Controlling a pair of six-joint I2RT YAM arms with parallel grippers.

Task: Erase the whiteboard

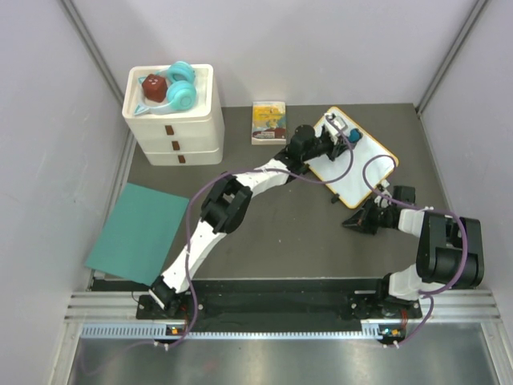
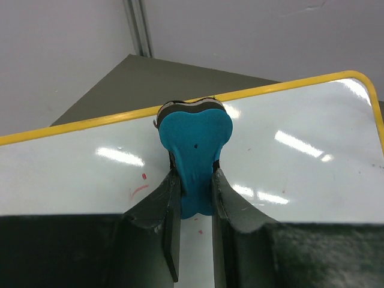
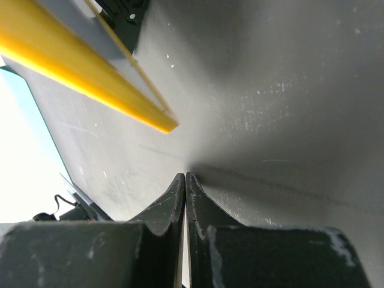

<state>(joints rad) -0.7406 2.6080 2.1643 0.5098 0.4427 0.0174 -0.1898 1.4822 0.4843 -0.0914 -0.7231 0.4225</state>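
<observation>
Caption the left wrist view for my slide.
Left gripper holds a blue eraser at the whiteboard, near faint red marks.

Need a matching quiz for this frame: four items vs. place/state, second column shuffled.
1. eraser
2. teal sheet
3. headphones
4. right gripper

a. on top of the white drawer unit
b. shut, holding nothing
c. clamped in the left gripper, over the whiteboard
d. flat at the table's left edge

Pairs: 1-c, 2-d, 3-a, 4-b
</observation>
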